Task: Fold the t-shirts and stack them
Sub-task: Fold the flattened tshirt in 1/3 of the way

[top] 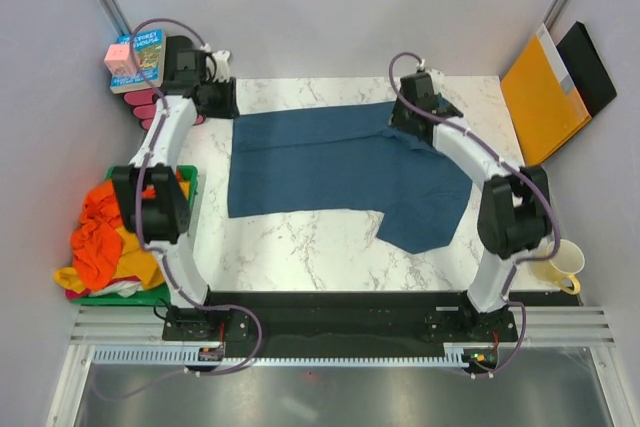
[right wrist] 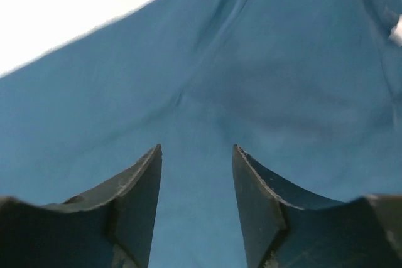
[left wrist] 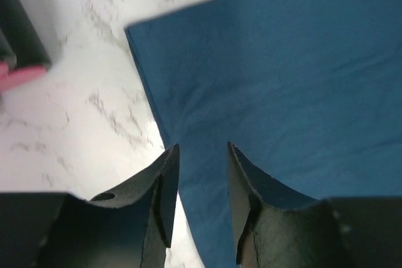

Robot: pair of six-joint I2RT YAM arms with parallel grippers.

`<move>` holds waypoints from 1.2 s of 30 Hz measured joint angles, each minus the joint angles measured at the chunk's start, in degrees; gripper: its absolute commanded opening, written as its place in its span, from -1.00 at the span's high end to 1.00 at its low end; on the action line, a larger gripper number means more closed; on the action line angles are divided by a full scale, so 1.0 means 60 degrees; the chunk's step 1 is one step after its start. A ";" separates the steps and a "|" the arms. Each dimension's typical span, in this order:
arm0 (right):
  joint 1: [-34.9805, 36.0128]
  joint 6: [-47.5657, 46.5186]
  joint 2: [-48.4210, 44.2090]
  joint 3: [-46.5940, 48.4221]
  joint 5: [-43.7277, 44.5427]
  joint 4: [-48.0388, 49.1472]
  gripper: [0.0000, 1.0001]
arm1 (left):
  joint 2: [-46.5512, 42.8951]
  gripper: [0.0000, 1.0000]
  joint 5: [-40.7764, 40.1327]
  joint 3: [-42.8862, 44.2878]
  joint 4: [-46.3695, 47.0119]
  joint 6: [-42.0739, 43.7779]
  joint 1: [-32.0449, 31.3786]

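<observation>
With left claw (left wrist: 202, 149) and right claw (right wrist: 196, 149) parted and empty over the far edge of the blue t-shirt (top: 320, 167) spread on the counter (top: 300, 247), we should lift straight up, snagging nothing.

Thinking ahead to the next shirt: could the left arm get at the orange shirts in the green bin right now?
Likely yes: the orange shirts lie uncovered in the green bin beside the left arm, and its pincer is open, empty.

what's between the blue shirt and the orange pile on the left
In the top view, the left arm and a strip of marble table lie between the blue shirt and the orange pile.
</observation>
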 measured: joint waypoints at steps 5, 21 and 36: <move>0.0477 0.0124 -0.1781 -0.2422 0.0109 0.0364 0.60 | -0.2517 0.28 0.0397 -0.3304 0.0452 -0.0004 0.0616; 0.0208 -0.0157 0.0707 -0.2007 0.0765 0.0127 0.10 | -0.3439 0.34 0.0736 -0.5566 0.0922 -0.0135 0.0776; 0.0208 0.0189 0.1494 -0.1053 0.1315 0.0557 0.14 | -0.3432 0.35 0.0736 -0.5752 0.1042 -0.0138 0.0776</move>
